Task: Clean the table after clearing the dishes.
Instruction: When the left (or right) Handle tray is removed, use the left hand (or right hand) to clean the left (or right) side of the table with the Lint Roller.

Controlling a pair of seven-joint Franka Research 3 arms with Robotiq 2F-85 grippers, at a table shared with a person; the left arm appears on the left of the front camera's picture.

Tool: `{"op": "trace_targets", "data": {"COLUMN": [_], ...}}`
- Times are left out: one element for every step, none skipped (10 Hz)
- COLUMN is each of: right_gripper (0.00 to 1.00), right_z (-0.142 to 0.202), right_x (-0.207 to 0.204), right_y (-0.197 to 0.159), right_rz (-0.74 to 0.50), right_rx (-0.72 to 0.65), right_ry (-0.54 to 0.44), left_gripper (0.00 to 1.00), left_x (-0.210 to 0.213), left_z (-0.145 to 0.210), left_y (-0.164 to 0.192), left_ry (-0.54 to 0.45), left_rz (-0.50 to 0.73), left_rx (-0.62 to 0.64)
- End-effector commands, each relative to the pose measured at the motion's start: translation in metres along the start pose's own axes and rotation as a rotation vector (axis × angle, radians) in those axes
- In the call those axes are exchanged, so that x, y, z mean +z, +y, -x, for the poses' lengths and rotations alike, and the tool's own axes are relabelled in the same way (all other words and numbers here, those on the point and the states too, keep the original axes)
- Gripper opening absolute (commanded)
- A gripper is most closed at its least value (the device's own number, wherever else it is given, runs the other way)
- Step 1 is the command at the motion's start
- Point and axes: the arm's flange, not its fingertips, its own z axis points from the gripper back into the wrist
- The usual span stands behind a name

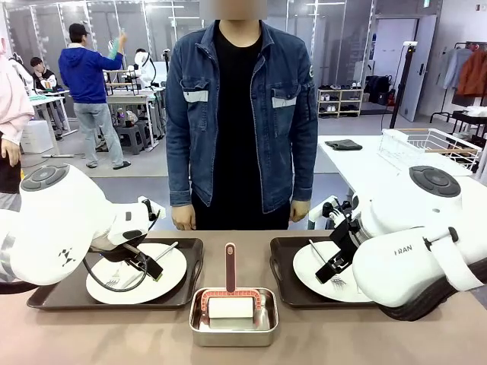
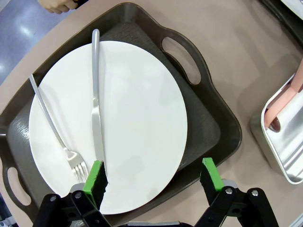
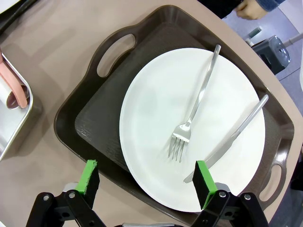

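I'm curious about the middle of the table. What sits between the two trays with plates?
A small steel pan sits between the left tray and right tray, seen in the front view.

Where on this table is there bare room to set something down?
Bare table flanks the steel pan along the near edge, in front of the left tray and right tray. The trays are full, and the gap between them is narrow.
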Motion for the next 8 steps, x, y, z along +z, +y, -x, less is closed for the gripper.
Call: {"op": "trace_targets", "data": {"right_gripper": [1.00,1.00,1.00,1.00,1.00,1.00,1.00,1.00], "right_z": [0.000,-0.007,-0.016,-0.022,-0.025,-0.026,-0.024,-0.020], "right_x": [0.000,0.010,0.022,0.030,0.038,0.044,0.047,0.050], "right_y": [0.000,-0.007,-0.023,-0.038,-0.051,-0.062,-0.073,-0.081], "right_rz": [0.000,-0.079,-0.172,-0.238,-0.299,-0.381,-0.481,-0.604], "right_rx": [0.000,-0.026,-0.082,-0.125,-0.165,-0.230,-0.304,-0.373], "right_ry": [0.000,-0.014,-0.012,-0.021,-0.039,-0.076,-0.106,-0.126], "left_gripper": [1.00,1.00,1.00,1.00,1.00,1.00,1.00,1.00], "left_x": [0.000,0.000,0.008,0.012,0.018,0.026,0.033,0.040], "left_z": [0.000,0.000,-0.008,-0.010,-0.012,-0.014,-0.014,-0.010], "left_y": [0.000,0.000,0.013,0.028,0.042,0.054,0.065,0.079], "left_ry": [0.000,0.000,0.014,0.021,0.006,-0.047,-0.097,-0.123], "left_rz": [0.000,0.000,0.114,0.202,0.283,0.360,0.469,0.607], "left_rx": [0.001,0.000,0.045,0.086,0.149,0.216,0.276,0.322]}}
